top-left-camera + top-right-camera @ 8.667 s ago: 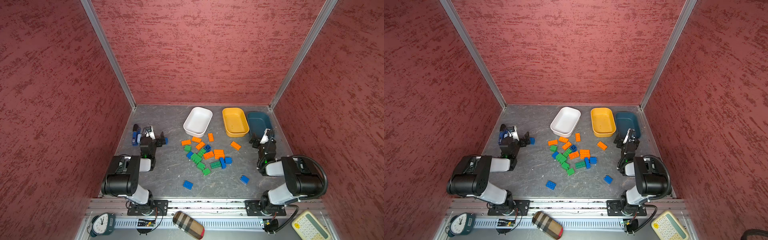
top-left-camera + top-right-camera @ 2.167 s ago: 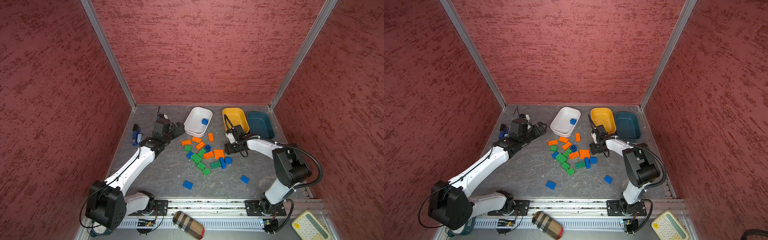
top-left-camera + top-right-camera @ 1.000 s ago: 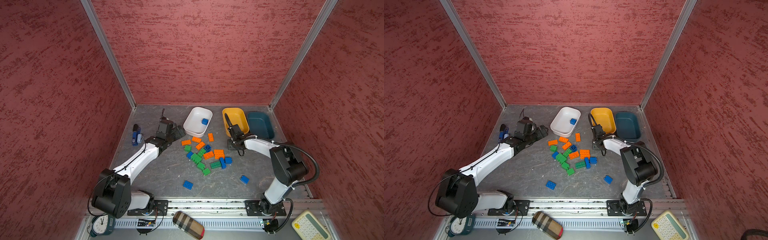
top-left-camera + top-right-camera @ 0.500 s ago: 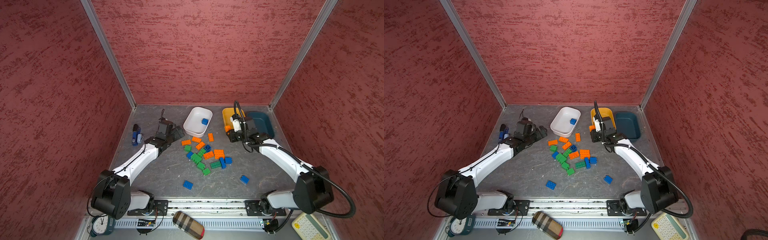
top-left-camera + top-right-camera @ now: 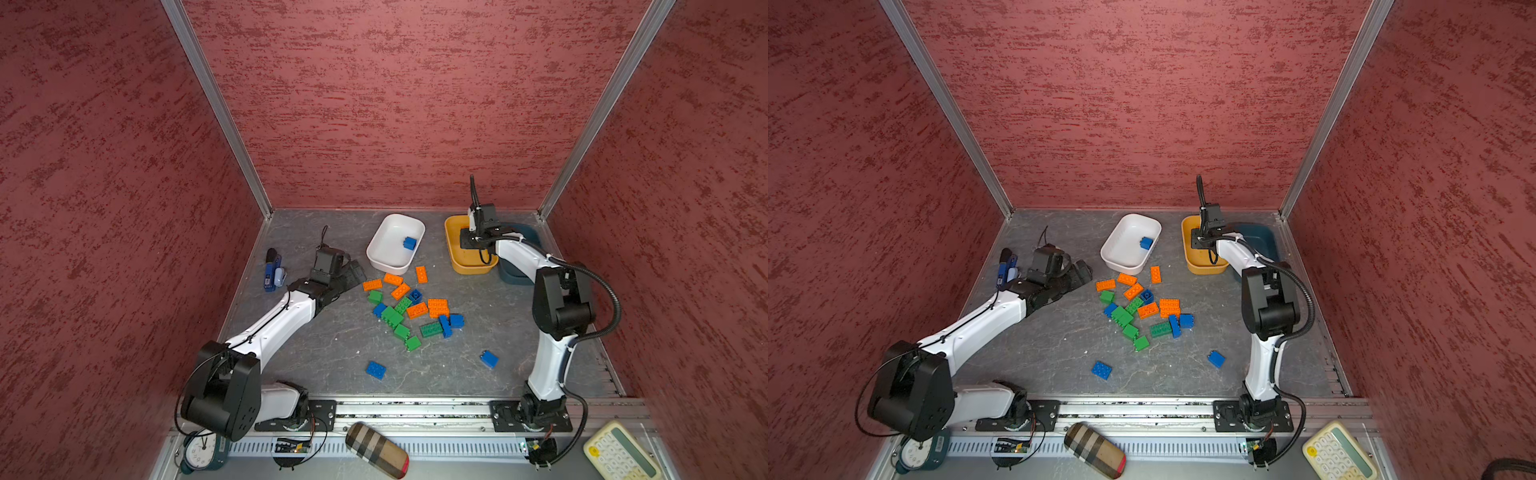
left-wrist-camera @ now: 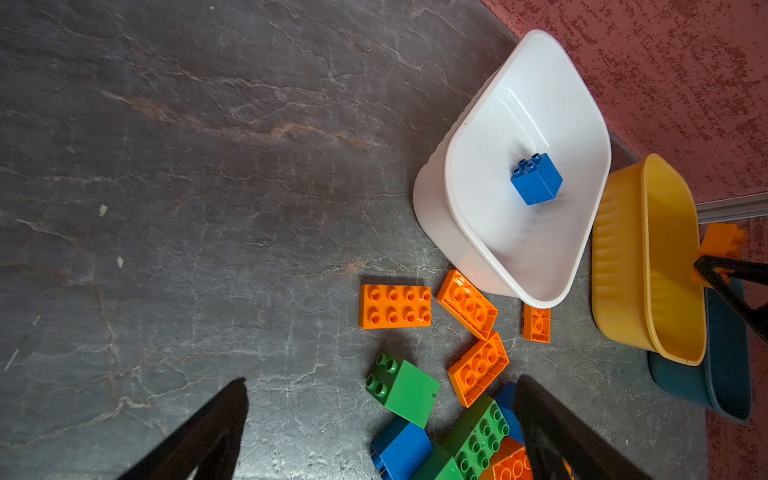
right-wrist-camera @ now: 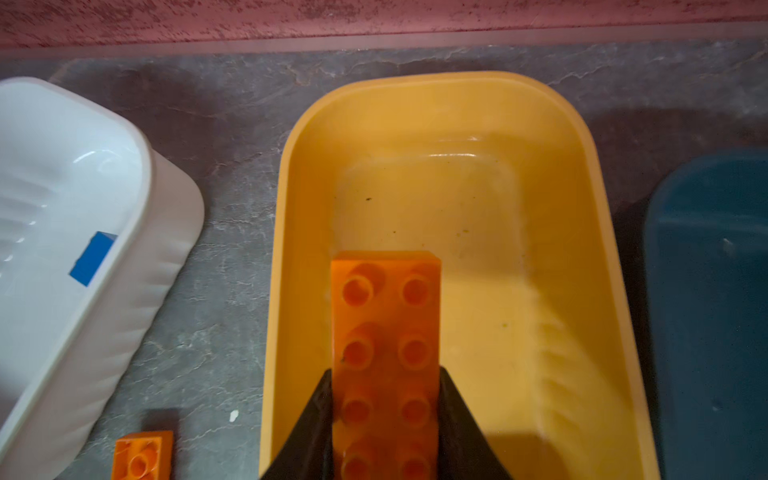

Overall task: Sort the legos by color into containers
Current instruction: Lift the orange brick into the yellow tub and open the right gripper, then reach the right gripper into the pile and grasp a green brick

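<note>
The oblong orange lego [image 7: 386, 332], 2 studs wide, is pinched by its long sides in my right claw [image 7: 385, 371], studs facing the wrist camera; it hangs over the inside of the yellow-orange tub [image 7: 478, 199], and the left wrist view shows it [image 6: 721, 243] raised above that tub's rim [image 6: 648, 257]. Just beside the yellow-orange tub, toward my left, stands the white tub [image 7: 137, 291], apart from it by a strip of tabletop [image 7: 232, 232]; 1 square blue lego [image 6: 537, 179] lies in the white tub, on its side; both top views show it there [image 5: 409, 243] [image 5: 1146, 243]. On the other side stands the dark teal tub [image 7: 706, 291], close against the yellow-orange one; I cannot tell whether they touch, since my right arm covers part of it in both top views [image 5: 515, 274] [image 5: 1260, 241].

My left claw [image 6: 382, 381] is spread wide and grips nothing; it hovers low over the tabletop at the edge of the loose pile of legos [image 5: 409, 307], near the white tub's front corner; a square green lego [image 6: 403, 388] and flat orange ones lie just ahead of its fingers [image 6: 208, 432].

The pile of orange, green and blue pieces lies mid-tabletop in front of the 3 tubs; 2 blue ones [image 5: 375, 369] [image 5: 489, 358] lie apart, nearer my bases; a blue-and-black stapler-like gadget [image 5: 272, 272] lies by the left wall.
</note>
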You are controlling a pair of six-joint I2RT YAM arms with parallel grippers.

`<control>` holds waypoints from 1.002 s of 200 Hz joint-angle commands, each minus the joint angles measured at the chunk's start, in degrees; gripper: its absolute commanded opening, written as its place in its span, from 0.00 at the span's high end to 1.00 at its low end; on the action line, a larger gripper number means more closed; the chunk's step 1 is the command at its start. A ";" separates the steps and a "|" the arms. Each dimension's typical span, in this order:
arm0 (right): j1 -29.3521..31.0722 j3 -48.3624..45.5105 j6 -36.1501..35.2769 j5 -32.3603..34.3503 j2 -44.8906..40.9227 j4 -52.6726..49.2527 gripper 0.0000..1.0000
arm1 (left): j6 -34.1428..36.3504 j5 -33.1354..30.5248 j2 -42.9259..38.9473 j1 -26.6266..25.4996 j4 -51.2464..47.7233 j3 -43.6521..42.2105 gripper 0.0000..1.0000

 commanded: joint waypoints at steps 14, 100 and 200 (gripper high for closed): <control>0.55 3.74 -3.46 3.22 -0.32 -4.26 0.55 | 0.34 1.71 -0.16 -0.91 0.06 0.69 0.01; 5.05 -9.91 -11.61 -8.01 -18.88 -0.40 0.26 | 5.59 1.43 3.51 -1.71 -4.82 6.21 0.01; 28.18 -33.62 -51.95 -18.29 -37.59 -12.84 0.21 | -2.25 -0.18 -1.21 0.52 2.38 -0.15 0.01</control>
